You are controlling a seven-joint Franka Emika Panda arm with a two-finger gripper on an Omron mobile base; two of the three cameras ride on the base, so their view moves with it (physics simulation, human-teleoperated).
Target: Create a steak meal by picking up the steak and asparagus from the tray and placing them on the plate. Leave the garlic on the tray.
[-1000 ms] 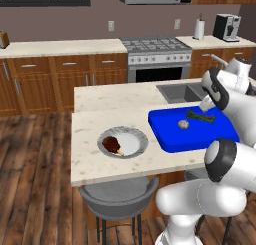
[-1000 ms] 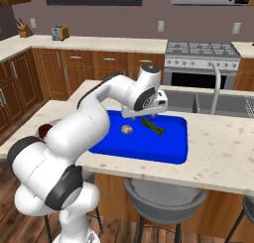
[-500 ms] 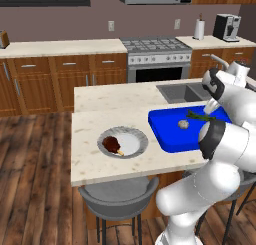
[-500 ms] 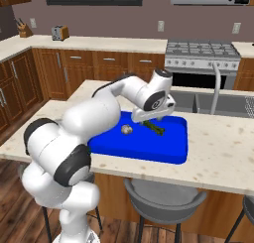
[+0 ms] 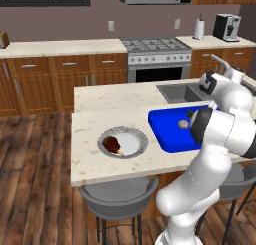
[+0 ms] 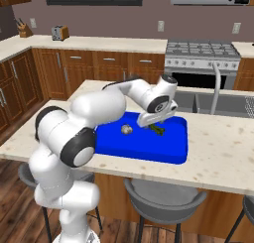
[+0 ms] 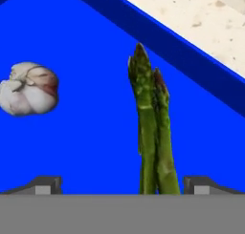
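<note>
On the blue tray there are 1 garlic and 1 asparagus bundle. Left of the tray stands 1 plate carrying 1 steak.

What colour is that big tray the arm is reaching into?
The tray is bright blue all over, clearest in the hand view.

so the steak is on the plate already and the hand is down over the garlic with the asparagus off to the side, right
Not quite. The hand is down over the asparagus, whose stalks run between its fingertips in the hand view; the garlic is the one off to the side on the tray. The rest holds: the left base view shows the steak on the plate.
</note>
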